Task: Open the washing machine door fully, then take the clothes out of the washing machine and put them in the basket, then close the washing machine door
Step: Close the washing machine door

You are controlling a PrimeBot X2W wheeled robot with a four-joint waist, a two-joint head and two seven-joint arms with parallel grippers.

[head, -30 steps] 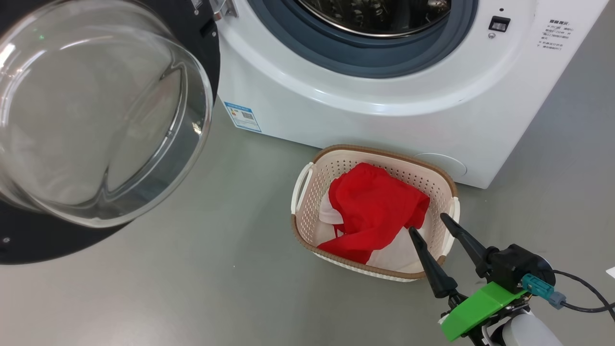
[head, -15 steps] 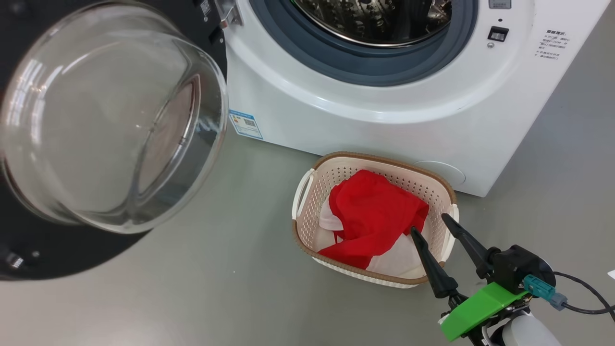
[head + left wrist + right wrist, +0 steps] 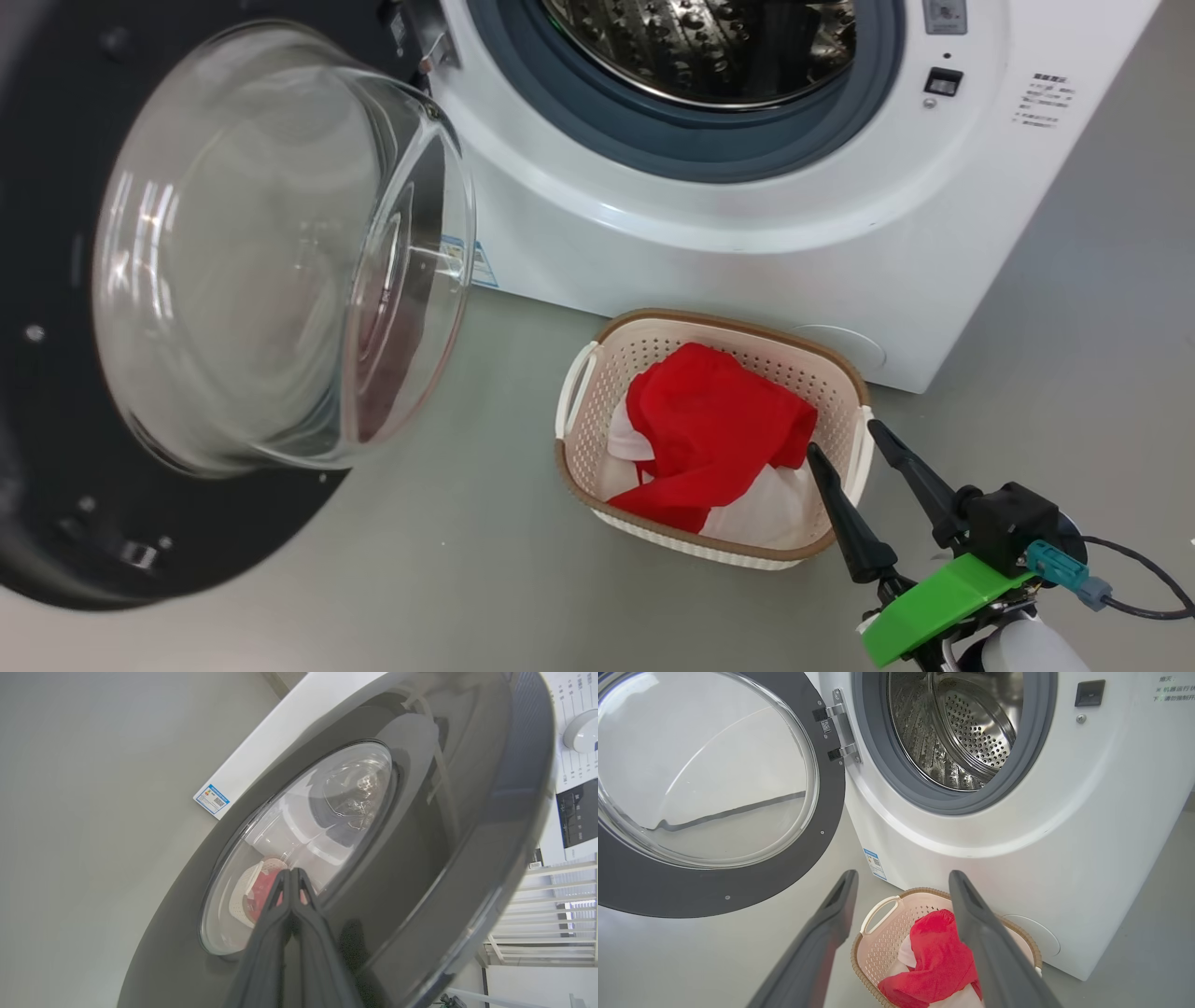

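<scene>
Right gripper [image 3: 843, 437] nearest, out in front of the washing machine [image 3: 700, 252]. Fingers spread wide, nothing between them, tips aimed toward the machine's front panel.

Basket [image 3: 653, 322] sat on the grey floor [image 3: 448, 523] just before the machine's lower front, below the opening. Cream perforated walls, brown woven-look rim, pale handle at each end. Long axis ran handle to handle, roughly along the machine's front, slightly skewed. Clothes [image 3: 709, 420] lay heaped inside: bright red fabric on top, white showing underneath and at the edges. Right gripper's tips hung at the basket's right end, by the handle; whether they touched the fabric could not be told.

In the right wrist view, the right gripper [image 3: 903, 873] framed the basket [image 3: 920, 890] and the clothes [image 3: 938, 952].

Washing machine door [image 3: 261, 252] stood swung out on its hinge at the left edge of the machine's opening. Wide glossy black rim, clear glass bowl bulging toward the basket side.

Left gripper [image 3: 290, 871] was on the door's [image 3: 420, 835] outer face, fingers pressed together, tips against or just off the window.

Farthest: grey gasket [image 3: 691, 149] and steel dimpled drum [image 3: 700, 47], no clothes visible inside. Blue label [image 3: 876, 863] sat low on the machine's front.
</scene>
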